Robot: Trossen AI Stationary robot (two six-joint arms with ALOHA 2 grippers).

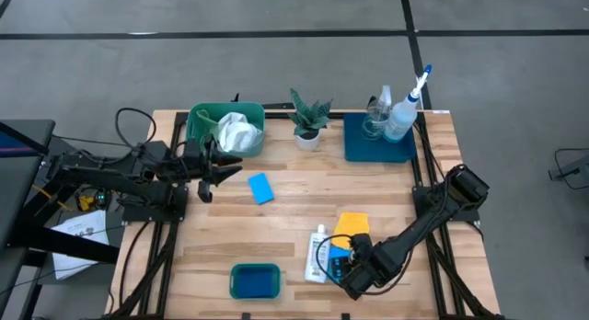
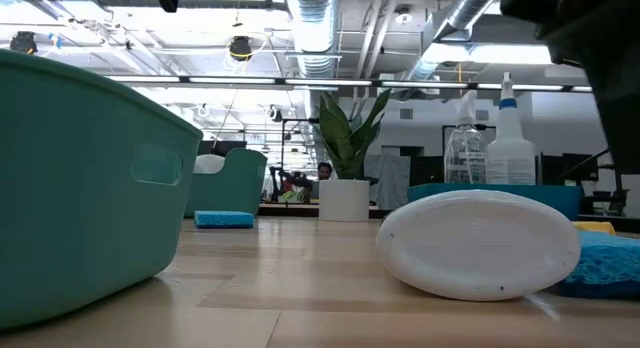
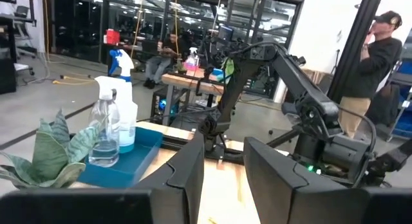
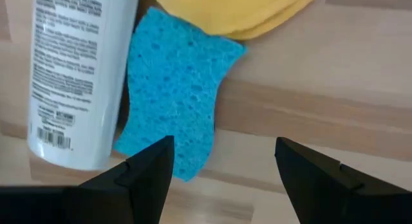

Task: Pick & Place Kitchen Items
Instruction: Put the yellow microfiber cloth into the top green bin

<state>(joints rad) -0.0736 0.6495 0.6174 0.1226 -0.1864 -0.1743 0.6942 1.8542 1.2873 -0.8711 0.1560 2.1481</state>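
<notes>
Low in the high view, right of centre, the right gripper [image 1: 348, 276] hangs with fingers apart over a blue sponge [image 4: 172, 95], beside a white bottle [image 1: 318, 253] and yellow cloth [image 1: 351, 223]. At left, the left gripper [image 1: 224, 168] is empty, fingers slightly apart, beside a green tub [image 1: 201, 127] holding a white cloth [image 1: 236, 132].

— Bright in here, isn't it? Ceiling strip lights [image 2: 500, 54] blow out white in the low view.

— Yes, even light from overhead; shadows on the table [image 1: 294, 223] are soft and short.

— The near tub [image 2: 90, 178] and white bottle [image 2: 480, 243] look blurred at that height.

— And the right wrist view is soft too; the sponge [image 4: 174, 89] shows only a thin shadow.
</notes>
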